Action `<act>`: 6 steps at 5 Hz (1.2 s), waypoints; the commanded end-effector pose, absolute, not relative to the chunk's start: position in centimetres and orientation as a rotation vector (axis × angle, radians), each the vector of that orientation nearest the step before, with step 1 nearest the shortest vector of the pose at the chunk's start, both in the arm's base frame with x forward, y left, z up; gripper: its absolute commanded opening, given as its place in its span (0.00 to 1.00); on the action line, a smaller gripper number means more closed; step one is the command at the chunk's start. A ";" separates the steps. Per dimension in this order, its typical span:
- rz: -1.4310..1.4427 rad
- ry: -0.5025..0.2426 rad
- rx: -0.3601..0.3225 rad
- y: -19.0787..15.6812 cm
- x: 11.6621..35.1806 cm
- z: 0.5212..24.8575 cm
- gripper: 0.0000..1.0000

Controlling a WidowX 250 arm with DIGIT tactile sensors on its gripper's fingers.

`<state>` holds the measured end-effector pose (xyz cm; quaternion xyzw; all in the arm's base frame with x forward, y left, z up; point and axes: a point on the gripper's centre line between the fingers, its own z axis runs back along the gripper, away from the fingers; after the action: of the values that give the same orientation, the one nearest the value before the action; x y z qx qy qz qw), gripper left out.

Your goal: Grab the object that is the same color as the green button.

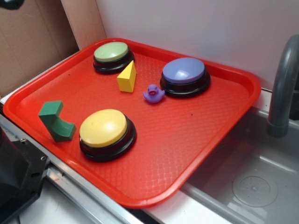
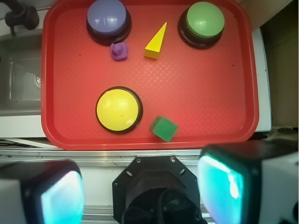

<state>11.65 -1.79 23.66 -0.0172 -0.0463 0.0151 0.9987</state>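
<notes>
On the red tray, wrist view: green block at 6 o'clock, just beside the yellow button; green button at 1 o'clock; wedge and duck at 12. Gripper off the tray, fingers spread wide, holding nothing

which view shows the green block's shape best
The exterior view. It sees the green block from the side, so its L shape with the curved notch is plain, standing on the tray beside the yellow button. The wrist view looks straight down, so the block reads only as a small green square.
</notes>
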 end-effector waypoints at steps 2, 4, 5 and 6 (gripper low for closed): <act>0.235 -0.083 -0.037 -0.7 11.6 22.4 1.00; 0.663 -0.106 -0.061 0.4 11.8 18.1 1.00; 0.765 -0.098 -0.017 0.6 12.3 15.2 1.00; 0.854 -0.150 0.005 1.1 12.2 13.4 1.00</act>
<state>11.88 1.05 12.85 0.0018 -0.0645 0.4149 0.9076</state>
